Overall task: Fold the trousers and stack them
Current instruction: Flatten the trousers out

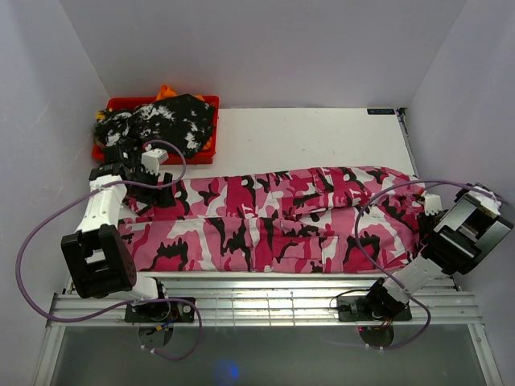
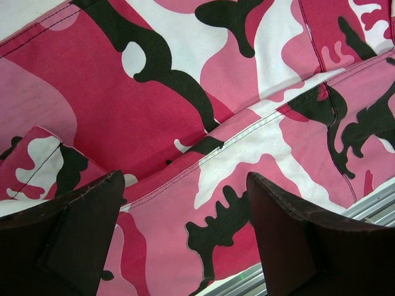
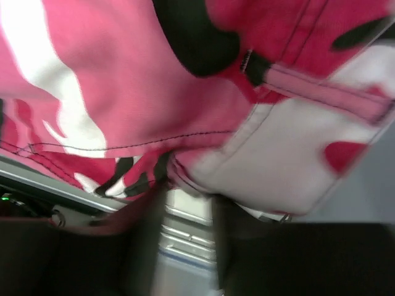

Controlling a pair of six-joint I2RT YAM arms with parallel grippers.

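The hot-pink, white and black camouflage trousers lie stretched left to right across the table. My left gripper hovers open over their left end, and its dark fingers straddle the flat cloth without touching it. My right gripper is at the right end, at the near edge of the cloth. In the right wrist view its blurred jaws stand narrow around a bunched hem of the trousers. A gap still shows between them. The black-and-white mottled garment lies heaped at the back left.
A red tray at the back left holds the mottled garment, with something orange behind it. A metal slatted rail runs along the near edge, by both arm bases. Pale walls close in the table on three sides.
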